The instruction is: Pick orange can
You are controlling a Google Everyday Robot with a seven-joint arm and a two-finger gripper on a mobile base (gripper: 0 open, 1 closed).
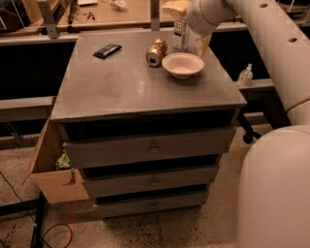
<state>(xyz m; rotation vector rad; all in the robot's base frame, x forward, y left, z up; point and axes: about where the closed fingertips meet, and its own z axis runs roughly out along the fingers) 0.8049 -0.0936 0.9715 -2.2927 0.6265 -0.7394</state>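
Observation:
The orange can [156, 52] lies on its side at the back of the grey cabinet top [135, 92], with its silver end facing the front. A white bowl [182, 64] stands just to its right. A clear water bottle [180, 34] stands behind the bowl. A flat black bar [107, 50] lies to the can's left. My gripper [201, 45] hangs off the white arm [261, 43] above the back right of the top. It is just right of the bottle and behind the bowl, about a bowl's width right of the can.
The cabinet has three drawers [154, 147] below its top. An open cardboard box [48, 167] sits at its left side. A small bottle [245, 75] stands on a ledge to the right. A wooden bench [121, 14] runs behind.

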